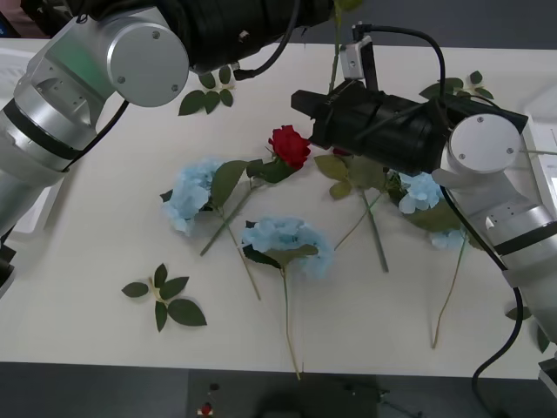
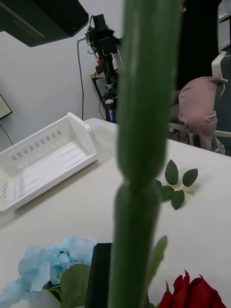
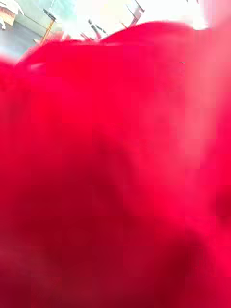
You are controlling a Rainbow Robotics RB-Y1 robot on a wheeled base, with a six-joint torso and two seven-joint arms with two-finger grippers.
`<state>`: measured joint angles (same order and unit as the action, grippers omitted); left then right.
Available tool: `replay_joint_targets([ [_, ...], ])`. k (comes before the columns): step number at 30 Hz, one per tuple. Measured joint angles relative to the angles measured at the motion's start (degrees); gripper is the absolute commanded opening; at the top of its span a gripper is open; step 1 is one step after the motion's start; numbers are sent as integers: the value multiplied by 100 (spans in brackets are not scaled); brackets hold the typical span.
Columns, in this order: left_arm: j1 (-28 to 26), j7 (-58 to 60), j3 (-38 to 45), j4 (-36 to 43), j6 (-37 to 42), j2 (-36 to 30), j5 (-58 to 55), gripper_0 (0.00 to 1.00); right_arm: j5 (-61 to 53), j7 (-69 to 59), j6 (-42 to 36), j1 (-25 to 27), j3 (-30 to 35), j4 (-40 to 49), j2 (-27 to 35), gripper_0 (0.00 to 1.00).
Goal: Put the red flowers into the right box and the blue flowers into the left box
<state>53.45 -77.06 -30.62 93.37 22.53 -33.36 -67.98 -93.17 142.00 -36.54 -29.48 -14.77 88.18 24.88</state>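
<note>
A red flower's bloom [image 3: 115, 168] sits right against the left wrist camera. Its green stem [image 1: 335, 52] hangs down from the top edge, where my left arm [image 1: 113, 61] reaches, and my right gripper holds it. The stem [image 2: 144, 120] passes just in front of the right wrist camera, above my right gripper [image 1: 300, 103]. Another red flower [image 1: 289, 144] lies on the table below that gripper. Blue flowers lie at the left [image 1: 193, 193], middle [image 1: 291, 239] and right [image 1: 420, 192]. The left box [image 2: 43, 163] stands empty. The right box's rim [image 1: 544, 165] is at the right edge.
Loose green leaf sprigs lie at the front left [image 1: 165, 300], the back middle [image 1: 209, 91] and the back right [image 1: 461, 87]. Long stems cross the table's middle. A chair and equipment stand beyond the table's far side.
</note>
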Motion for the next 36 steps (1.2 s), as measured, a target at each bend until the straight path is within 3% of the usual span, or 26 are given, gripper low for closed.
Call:
replay_joint_targets([
  [4, 0, 0, 0, 0, 0, 0, 0, 100, 0, -188, -21, 0, 0, 0, 119, 0],
  [8, 0, 0, 0, 0, 0, 0, 0, 100, 0, -1098, -340, 0, -1, -1, 638, 0],
  [15, 0, 0, 0, -1, 0, 0, 0, 100, -145, -1973, -1016, -1, 1, -213, 2371, 0],
  [19, -29, 0, 1, -30, -77, -4, 0, 100, -248, -2599, -2036, -5, 124, -500, 3619, 0],
  [22, -103, 1, 13, -26, -229, -160, -44, 100, -147, -2784, -2915, -5, 563, -1065, 4285, 0],
  [23, -111, 1, 17, 31, 19, -301, -141, 100, -78, -2784, -3125, -6, 748, -1339, 4407, 0],
  [26, -196, 6, 279, 546, 2252, -1070, -774, 100, 339, -2785, -3896, -31, 1425, -2215, 4561, 0],
  [28, -504, 16, 779, 1041, 3697, -1519, -1191, 100, 825, -2785, -4093, -36, 1776, -2596, 4566, 0],
  [29, -745, 19, 1084, 1260, 4064, -1650, -1344, 100, 1057, -2785, -4092, -36, 1869, -2704, 4566, 0],
  [33, -2176, 29, 2225, 1931, 4652, -1737, -1900, 100, 2124, -2785, -3829, -37, 1831, -2972, 4571, 0],
  [36, -3301, 51, 2399, 2281, 4687, -1657, -1697, 100, 3000, -2785, -3419, -38, 1554, -3182, 4569, 0],
])
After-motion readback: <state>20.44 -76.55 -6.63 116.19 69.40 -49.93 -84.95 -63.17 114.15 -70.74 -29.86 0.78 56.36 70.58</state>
